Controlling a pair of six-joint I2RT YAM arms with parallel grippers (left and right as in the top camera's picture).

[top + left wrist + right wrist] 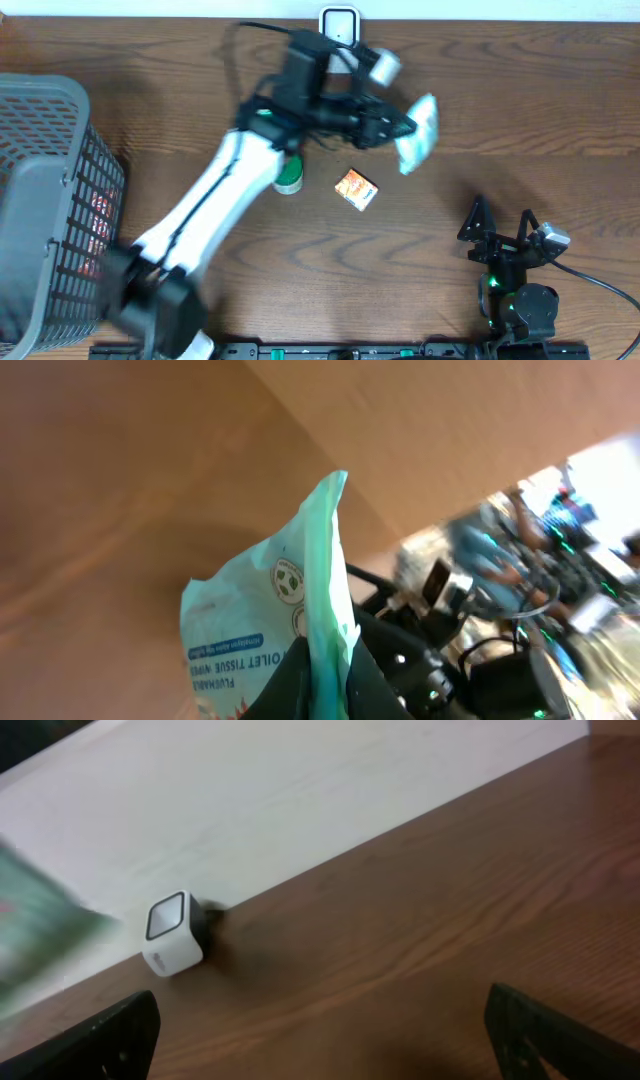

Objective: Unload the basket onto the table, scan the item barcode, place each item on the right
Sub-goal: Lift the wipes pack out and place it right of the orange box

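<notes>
The left tool was pinched shut on a pack of flushable toilet tissue wipes, holding it clear of the counter with the pack jutting out past the fingertips. The barcode scanner, a small white cube, sat against the back wall, near the pack. On the counter near the pack lay a small orange box and a round green item, partly hidden by the arm. The right tool rested with fingers spread wide, well apart from the pack. At the far left, a grey mesh basket held packaging with red print, too screened to name.
</notes>
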